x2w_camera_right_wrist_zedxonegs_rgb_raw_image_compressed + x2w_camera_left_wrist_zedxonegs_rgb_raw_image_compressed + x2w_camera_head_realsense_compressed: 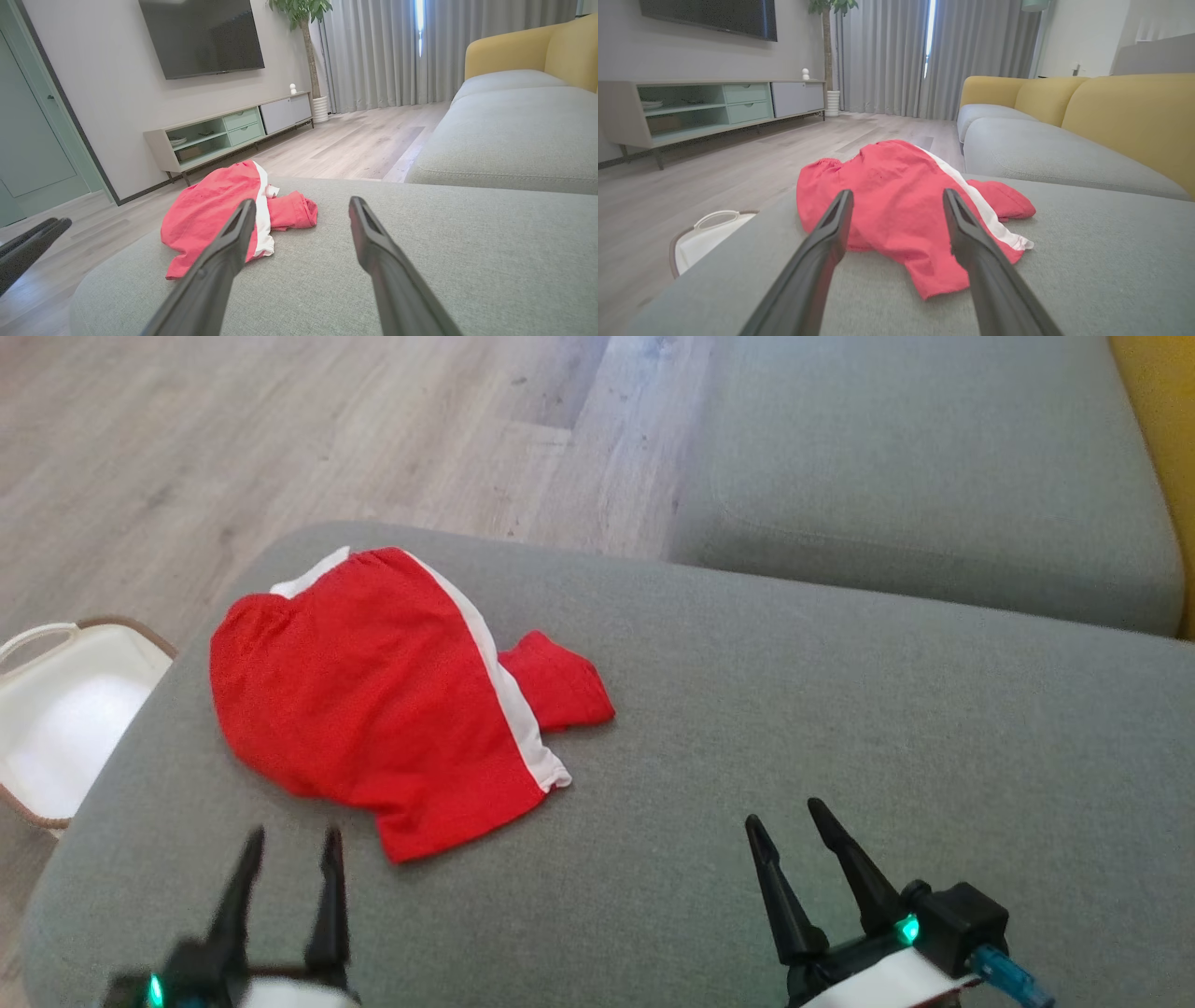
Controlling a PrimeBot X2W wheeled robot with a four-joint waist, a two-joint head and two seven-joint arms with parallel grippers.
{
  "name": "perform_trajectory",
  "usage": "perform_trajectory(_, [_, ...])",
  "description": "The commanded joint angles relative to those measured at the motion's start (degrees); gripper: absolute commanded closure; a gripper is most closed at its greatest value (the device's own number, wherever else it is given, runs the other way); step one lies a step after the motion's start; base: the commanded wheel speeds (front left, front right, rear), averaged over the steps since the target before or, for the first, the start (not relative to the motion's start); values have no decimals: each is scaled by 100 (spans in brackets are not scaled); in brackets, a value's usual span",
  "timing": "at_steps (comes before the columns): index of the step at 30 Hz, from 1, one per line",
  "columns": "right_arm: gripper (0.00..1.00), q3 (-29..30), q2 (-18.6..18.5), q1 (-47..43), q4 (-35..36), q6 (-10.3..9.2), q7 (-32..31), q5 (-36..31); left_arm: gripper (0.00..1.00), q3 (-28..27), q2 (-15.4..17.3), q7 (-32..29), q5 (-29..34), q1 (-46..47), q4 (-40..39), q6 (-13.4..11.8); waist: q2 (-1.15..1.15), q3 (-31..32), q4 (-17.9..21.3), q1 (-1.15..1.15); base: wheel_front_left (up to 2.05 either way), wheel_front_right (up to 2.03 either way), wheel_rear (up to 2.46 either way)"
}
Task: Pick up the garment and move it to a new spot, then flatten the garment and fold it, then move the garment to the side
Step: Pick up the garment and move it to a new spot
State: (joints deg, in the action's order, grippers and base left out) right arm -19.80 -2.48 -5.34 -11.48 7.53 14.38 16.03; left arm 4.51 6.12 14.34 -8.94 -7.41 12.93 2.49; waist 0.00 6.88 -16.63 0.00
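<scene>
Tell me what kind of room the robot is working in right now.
Most likely a home living room: a grey and yellow sofa, a wall-mounted TV above a low media cabinet, and floor-length curtains.

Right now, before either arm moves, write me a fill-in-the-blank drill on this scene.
The garment is mostly ____ with a white stripe.
It lies on a ____ sofa cushion.
The left gripper and right gripper are both ____, holding nothing.
The white basket stands on the ____.
Missing words: red; grey; open; floor.
</scene>
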Motion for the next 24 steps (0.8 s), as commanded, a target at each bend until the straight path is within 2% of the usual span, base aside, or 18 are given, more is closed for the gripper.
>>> perform_trajectory(1, [0, -112, -40, 314, 209, -4, 62, -71, 0, -189, 203, -44, 38, 733, -164, 78, 0, -123, 83, 0, 0, 0, 0])
perform_trajectory(7, [0, -39, -40, 444, 213, -4, 62, -178, 0, 0, 862, -1006, -8, 2180, 316, 386, 0, -538, 341, 0, 0, 0, 0])
perform_trajectory(9, [0, -22, -40, 545, 240, -4, 62, -239, 0, 68, 1076, -1471, -130, 2730, 606, 442, 0, -778, 476, 0, 0, 0, 0])
perform_trajectory(10, [0, 16, -40, 665, 268, -4, 62, -301, 0, 189, 1320, -1822, -218, 3292, 928, 475, 0, -1018, 610, 0, 0, 0, 0])
perform_trajectory(11, [0, 16, -40, 665, 268, -4, 62, -301, 0, 189, 1320, -1822, -218, 3292, 928, 475, 0, -1018, 610, 0, 0, 0, 0])
perform_trajectory(13, [0, 54, -40, 783, 292, -4, 62, -352, 0, 370, 1563, -2134, -279, 3786, 1299, 491, 0, -1244, 743, 0, 0, 0, 0])
perform_trajectory(18, [0, 159, -40, 1008, 337, -4, 62, -421, 0, 1087, 2064, -2693, -781, 4741, 2122, 497, 0, -1698, 1040, 0, 0, 0, 0])
perform_trajectory(24, [0, 242, -40, 1240, 432, -4, 62, -463, 0, 1983, 2604, -3097, -1611, 5501, 2605, 499, 0, -2210, 1355, 0, 0, 0, 0])
